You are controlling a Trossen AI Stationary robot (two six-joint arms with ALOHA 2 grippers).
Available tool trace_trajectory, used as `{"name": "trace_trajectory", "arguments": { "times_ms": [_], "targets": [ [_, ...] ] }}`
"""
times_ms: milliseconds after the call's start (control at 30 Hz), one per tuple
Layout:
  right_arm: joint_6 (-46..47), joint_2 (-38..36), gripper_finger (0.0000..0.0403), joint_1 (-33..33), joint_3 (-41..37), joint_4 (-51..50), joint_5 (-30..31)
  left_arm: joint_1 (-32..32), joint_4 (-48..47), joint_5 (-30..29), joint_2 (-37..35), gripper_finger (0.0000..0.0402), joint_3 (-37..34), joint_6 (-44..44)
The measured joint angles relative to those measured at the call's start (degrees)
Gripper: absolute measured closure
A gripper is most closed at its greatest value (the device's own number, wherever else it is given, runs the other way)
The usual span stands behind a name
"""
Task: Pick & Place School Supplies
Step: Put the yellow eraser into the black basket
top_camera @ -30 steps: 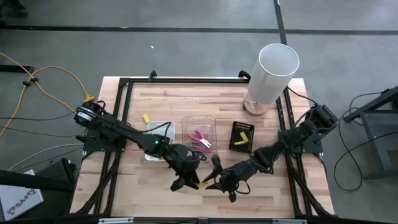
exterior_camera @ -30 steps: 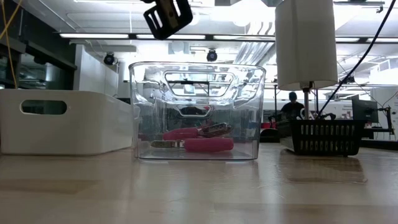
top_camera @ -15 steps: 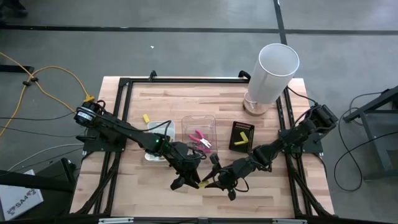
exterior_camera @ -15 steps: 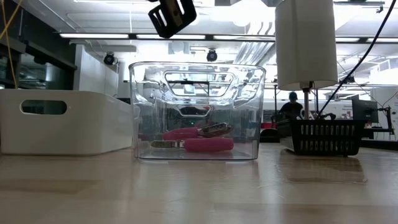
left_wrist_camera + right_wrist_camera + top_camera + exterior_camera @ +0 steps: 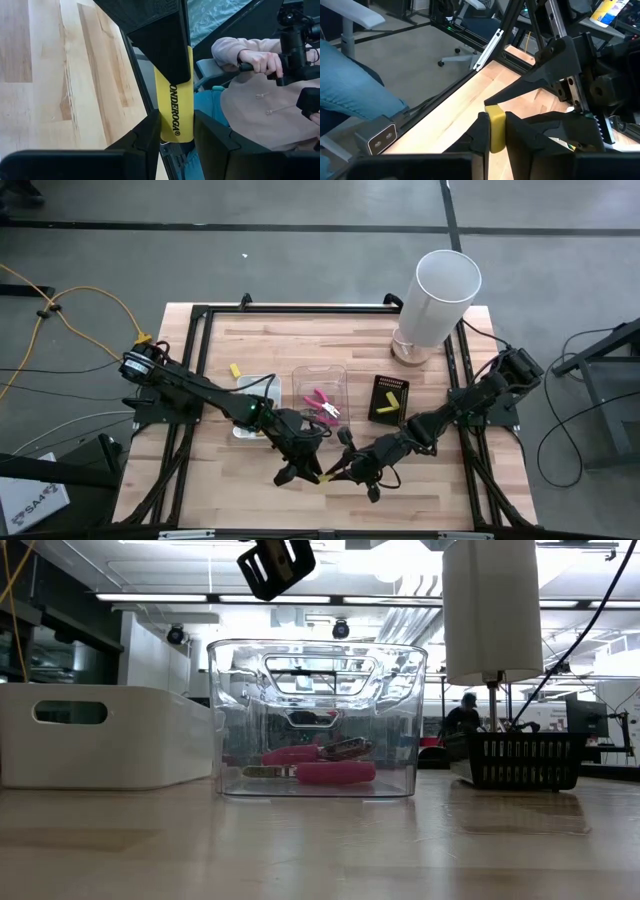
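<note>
At the counter's (image 5: 300,350) near edge, high view: left hand (image 5: 300,473) and right hand (image 5: 340,472) meeting over a yellow stick (image 5: 326,477); pink-handled pliers (image 5: 320,405) in the clear tray (image 5: 320,372); black box (image 5: 388,398) beside it.

Low view: pliers visible through the tray; part of one hand at the top edge.

Left wrist view: stick gripped endwise from both sides, lettering partly covered. Likely light, stiff, smooth; best held across flat faces.

Right wrist view: right hand clenched on the stick's end.
</note>
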Motion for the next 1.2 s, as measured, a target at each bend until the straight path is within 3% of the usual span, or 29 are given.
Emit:
{"name": "trace_trajectory", "arguments": {
  "times_ms": [333, 800, 1200],
  "targets": [
    [0.15, 0.0, 0.037, 0.02, 0.02, 0.02, -0.16, -0.02, 0.48, -0.04, 0.02, 0.0295, 0.0, 4.21],
    [1.98, 0.0, 0.0372, 0.04, 0.02, -1.79, -0.13, -0.2, 0.92, -0.39, 0.02, 0.0224, 0.0, 5.64],
    [7.3, -2.21, 0.0372, 3.47, 0.0, -8.9, 10.07, -0.2, 0.73, -0.35, 0.02, 0.0223, 0.0, 5.56]
  ]
}}
